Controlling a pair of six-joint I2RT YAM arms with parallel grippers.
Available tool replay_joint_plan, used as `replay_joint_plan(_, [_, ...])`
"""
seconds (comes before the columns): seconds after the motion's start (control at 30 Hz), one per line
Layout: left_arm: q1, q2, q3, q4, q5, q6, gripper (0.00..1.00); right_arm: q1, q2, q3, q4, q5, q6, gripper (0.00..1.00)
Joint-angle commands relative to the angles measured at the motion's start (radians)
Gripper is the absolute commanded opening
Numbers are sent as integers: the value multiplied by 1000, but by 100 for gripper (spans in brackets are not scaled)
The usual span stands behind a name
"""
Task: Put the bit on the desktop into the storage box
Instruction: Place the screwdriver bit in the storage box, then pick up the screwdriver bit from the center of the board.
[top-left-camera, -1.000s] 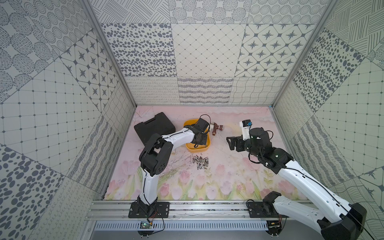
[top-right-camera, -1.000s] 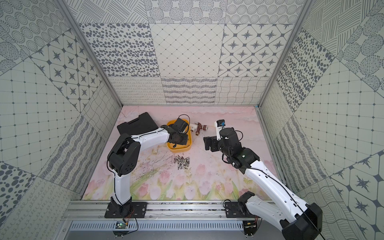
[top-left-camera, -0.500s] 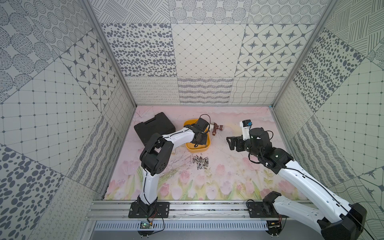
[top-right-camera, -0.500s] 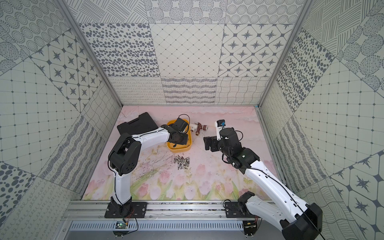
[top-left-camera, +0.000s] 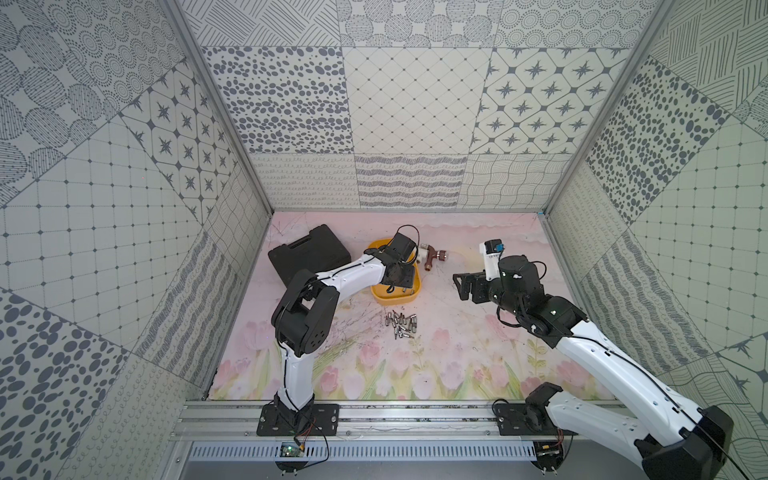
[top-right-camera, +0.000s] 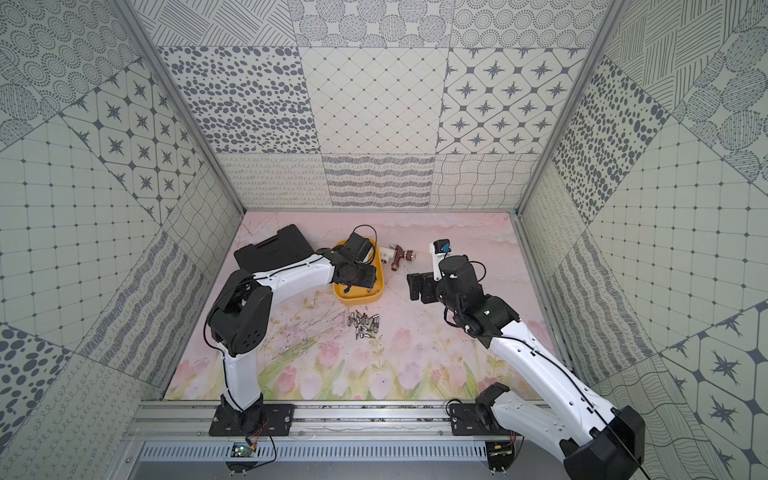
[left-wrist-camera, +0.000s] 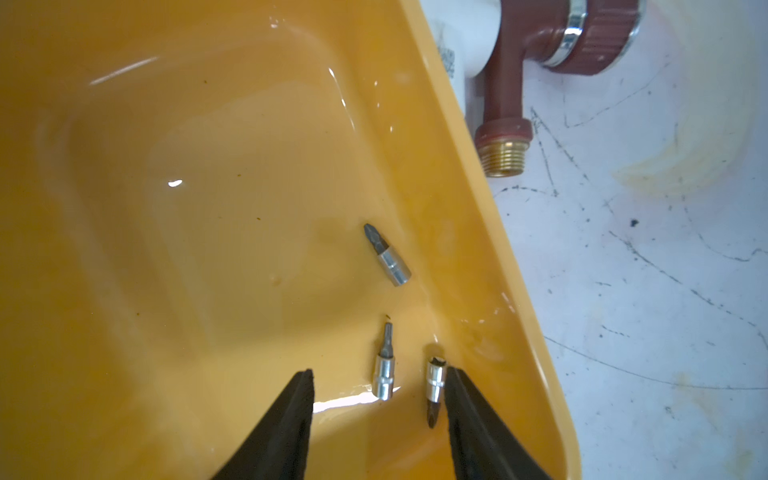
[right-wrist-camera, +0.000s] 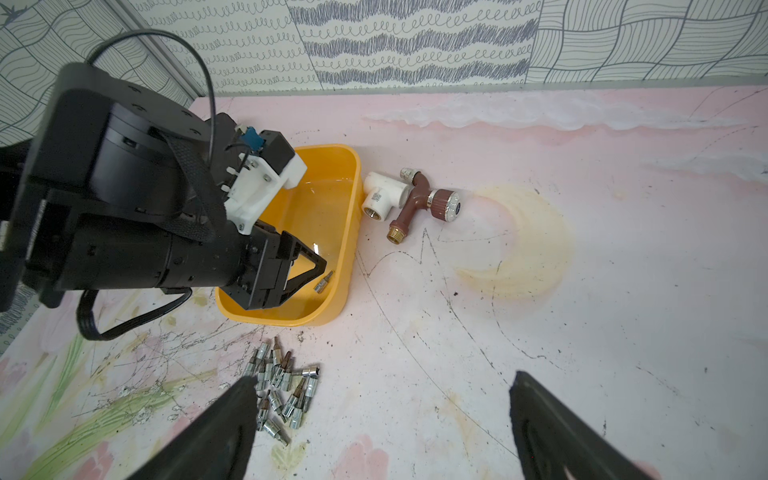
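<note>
The yellow storage box (top-left-camera: 399, 300) (top-right-camera: 361, 298) stands at the back middle of the desktop (top-left-camera: 457, 357). My left gripper (left-wrist-camera: 379, 372) reaches down into it, open. Three silver bits lie on the box floor (left-wrist-camera: 208, 208): one (left-wrist-camera: 386, 255) ahead of the jaws, one (left-wrist-camera: 384, 370) between them, one (left-wrist-camera: 434, 384) against a finger (left-wrist-camera: 469, 415). Several more bits (top-left-camera: 401, 325) (right-wrist-camera: 282, 382) lie in a loose pile in front of the box. My right gripper (right-wrist-camera: 383, 378) (top-left-camera: 465, 284) hangs open and holds nothing, to the right of box and pile.
A black tool case (top-left-camera: 309, 253) lies at the back left, behind the left arm. A brown and white tap fitting (top-left-camera: 432, 257) (right-wrist-camera: 409, 199) rests just right of the box. Patterned walls close in three sides.
The left gripper's jaws have parted inside the storage box. Only the left arm has visibly shifted.
</note>
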Motion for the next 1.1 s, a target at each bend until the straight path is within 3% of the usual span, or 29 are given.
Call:
replay_joint_plan(0.0, [6,-89,-35,-31,8,29,65,1,-14,-8,35,4,0,96])
replay_joint_plan(0.2, [5,-255,-150,-18,-15,47,79,0,-12,-9,35,10,-3,96])
replay_joint_plan(0.4, [-2,-478,-340,64,-24,36,87,-1,-6,-6,37,12,-8,97])
replay_joint_plan(0.77, [-105,-805,-587,-5,-172,-1,88,-4,26,8,37,12,-17,97])
replay_joint_plan(1.07, [-136,-833,-658,-79,-165,-21,83,-3,21,5,38,21,-12,97])
